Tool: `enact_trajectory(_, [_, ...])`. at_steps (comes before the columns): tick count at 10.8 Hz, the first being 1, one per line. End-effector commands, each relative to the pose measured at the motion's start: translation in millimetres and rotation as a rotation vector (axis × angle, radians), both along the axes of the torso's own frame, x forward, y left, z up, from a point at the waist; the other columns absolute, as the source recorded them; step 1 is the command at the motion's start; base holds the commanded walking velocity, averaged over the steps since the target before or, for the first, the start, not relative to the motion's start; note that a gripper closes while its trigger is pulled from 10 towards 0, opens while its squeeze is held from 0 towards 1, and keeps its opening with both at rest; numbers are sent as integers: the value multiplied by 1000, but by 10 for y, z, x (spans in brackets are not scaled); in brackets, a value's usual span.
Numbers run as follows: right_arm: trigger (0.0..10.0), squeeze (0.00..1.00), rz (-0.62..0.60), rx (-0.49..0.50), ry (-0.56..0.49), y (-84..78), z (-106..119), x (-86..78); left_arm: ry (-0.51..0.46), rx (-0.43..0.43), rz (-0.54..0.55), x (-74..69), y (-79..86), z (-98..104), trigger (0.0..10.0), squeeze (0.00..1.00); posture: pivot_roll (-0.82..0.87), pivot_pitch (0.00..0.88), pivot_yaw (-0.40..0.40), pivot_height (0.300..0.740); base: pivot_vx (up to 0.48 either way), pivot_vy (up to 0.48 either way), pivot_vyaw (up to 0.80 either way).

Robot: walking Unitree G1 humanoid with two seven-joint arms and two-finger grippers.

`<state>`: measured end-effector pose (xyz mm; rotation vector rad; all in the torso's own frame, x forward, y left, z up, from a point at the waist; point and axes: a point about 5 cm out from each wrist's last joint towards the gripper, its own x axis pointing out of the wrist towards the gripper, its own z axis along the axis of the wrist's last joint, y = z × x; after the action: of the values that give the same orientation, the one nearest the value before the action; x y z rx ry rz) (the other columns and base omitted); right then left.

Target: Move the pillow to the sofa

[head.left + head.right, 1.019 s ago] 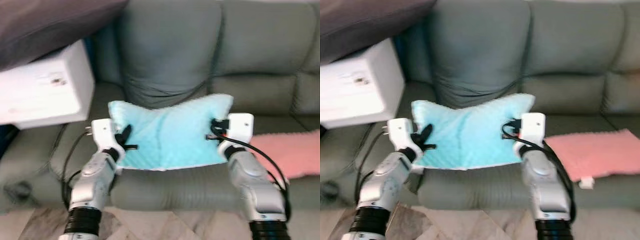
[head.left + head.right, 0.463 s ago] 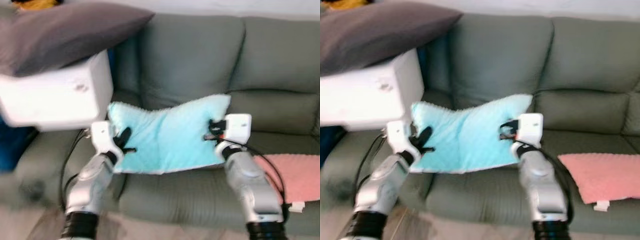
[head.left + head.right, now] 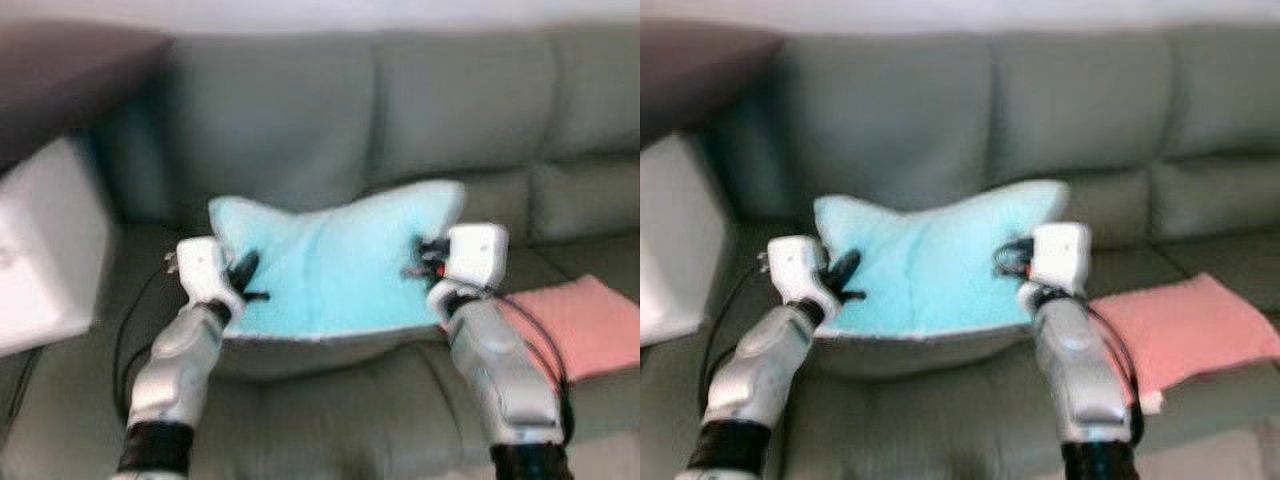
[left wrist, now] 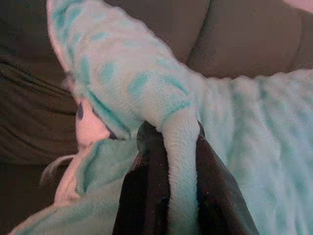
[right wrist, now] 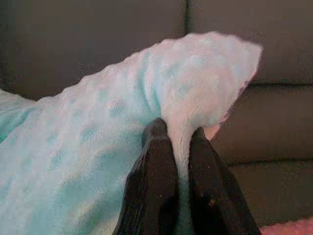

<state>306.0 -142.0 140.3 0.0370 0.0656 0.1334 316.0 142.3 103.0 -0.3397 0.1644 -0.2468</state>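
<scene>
Pillow: soft light blue fluffy pillow (image 3: 330,268), held up over the grey sofa (image 3: 420,110).
Left gripper (image 4: 172,147): pinches the pillow's edge.
Right gripper (image 5: 178,139): pinches the other edge.

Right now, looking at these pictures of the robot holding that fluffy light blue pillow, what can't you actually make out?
- Whether the fluffy light blue pillow touches the grey-green sofa: eye views, blurred, its underside hidden.
- White box-like object: cut off by the left edge, blurred.
- Flat pink cushion: partly behind the right arm.
- Left gripper and right gripper fingertips: buried in pillow fabric.
</scene>
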Motion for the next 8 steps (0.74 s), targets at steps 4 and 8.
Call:
enact_trajectory(4, [10000,0,0,-10,-25,-48,62,6,11,46,66,52,6,12,10000,0,-245,0,0,740,0,0,0])
enact_trajectory(8, [10000,0,4,-10,-24,-44,58,2,-12,66,47,47,2,25,10000,0,-247,0,1,740,0,0,0])
